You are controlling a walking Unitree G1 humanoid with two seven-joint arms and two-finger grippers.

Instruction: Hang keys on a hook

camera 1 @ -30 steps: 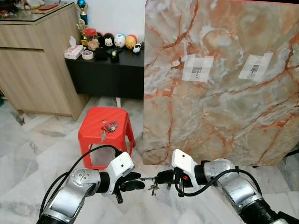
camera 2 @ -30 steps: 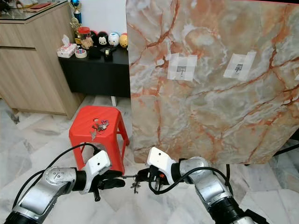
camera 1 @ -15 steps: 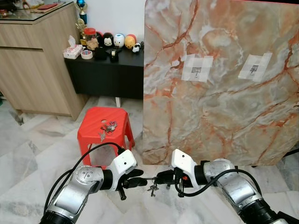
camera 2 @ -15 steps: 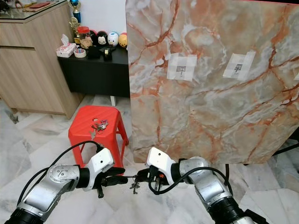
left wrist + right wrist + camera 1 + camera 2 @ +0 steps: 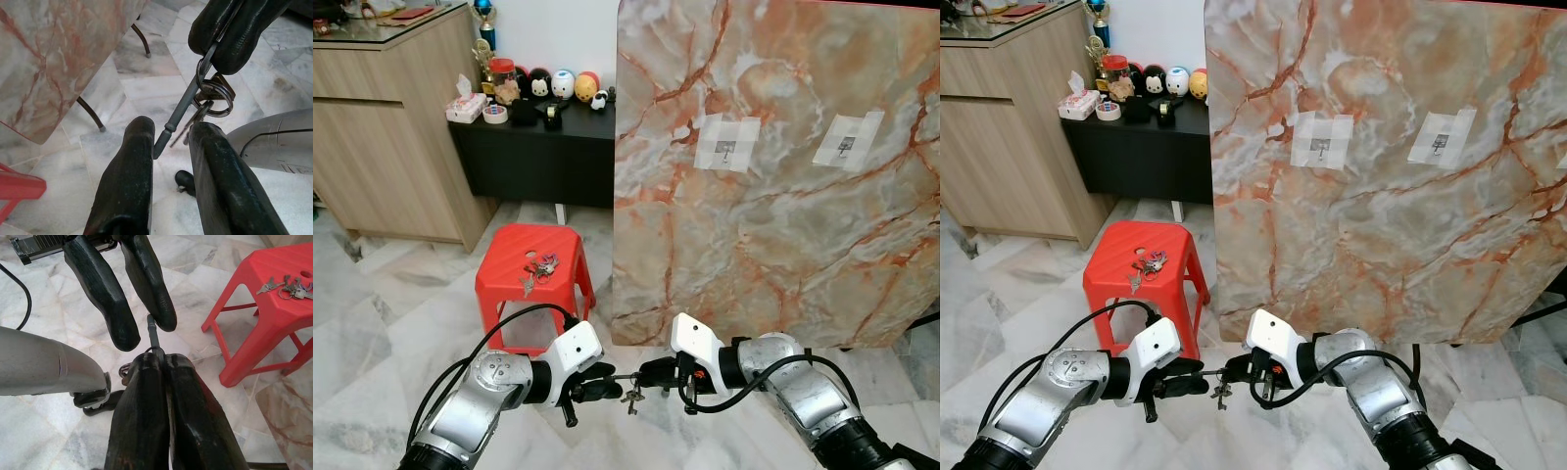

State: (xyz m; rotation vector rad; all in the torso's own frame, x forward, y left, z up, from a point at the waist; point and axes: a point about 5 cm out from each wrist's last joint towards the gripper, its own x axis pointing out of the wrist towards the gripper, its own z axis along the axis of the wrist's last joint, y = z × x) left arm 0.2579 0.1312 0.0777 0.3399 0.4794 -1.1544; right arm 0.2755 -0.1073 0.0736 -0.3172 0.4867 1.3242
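Right pincer clamped on metal rod with keys on it, held low over floor before marble slab. Left pincer open, fingers either side of the metal rod's tip, not gripping. Risk: handover slips if right lets go before left closes; keys drop. No hook seen above.

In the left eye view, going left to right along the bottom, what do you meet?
Left gripper → keys → right gripper → right arm.
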